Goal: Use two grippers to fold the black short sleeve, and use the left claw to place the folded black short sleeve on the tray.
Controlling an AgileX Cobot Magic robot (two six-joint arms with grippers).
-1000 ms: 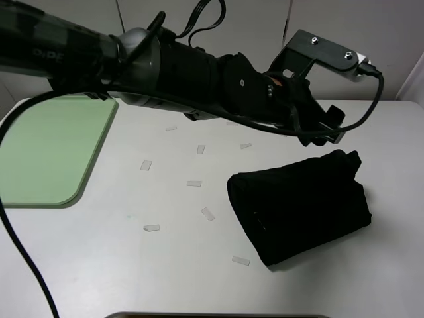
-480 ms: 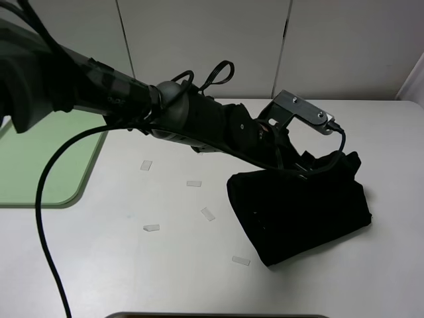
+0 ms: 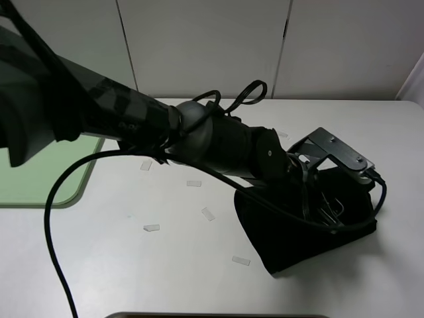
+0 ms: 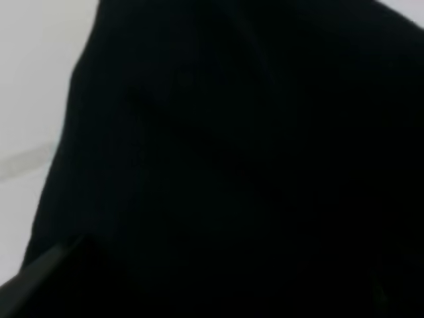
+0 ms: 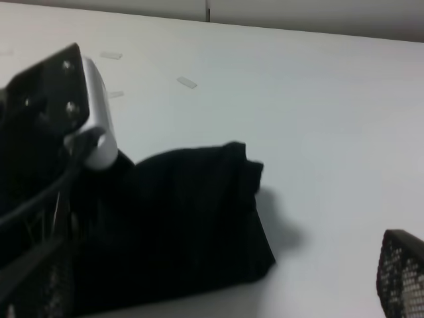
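I see the shirt (image 3: 291,232) folded into a dark bundle, lying on the white table (image 3: 132,265). It is well apart from the tray (image 3: 46,179), which sits at the table's far left edge. My left gripper (image 3: 324,209) is down on top of the shirt, near the shirt's right end, and the long left arm (image 3: 132,126) reaches across from the tray side to get there. The jaws are buried against the black cloth, but they are apart, not pinching it. The left wrist camera shows almost nothing but black shirt (image 4: 232,146) with a bit of white table at one side. Of my right gripper I see one mesh-covered fingertip (image 5: 401,271), off the shirt (image 5: 192,225), over bare table; the other shows in front of the shirt and left gripper, and the jaws are wide apart. Small bits of clear tape (image 3: 208,213) lie on the table between the shirt and the tray.
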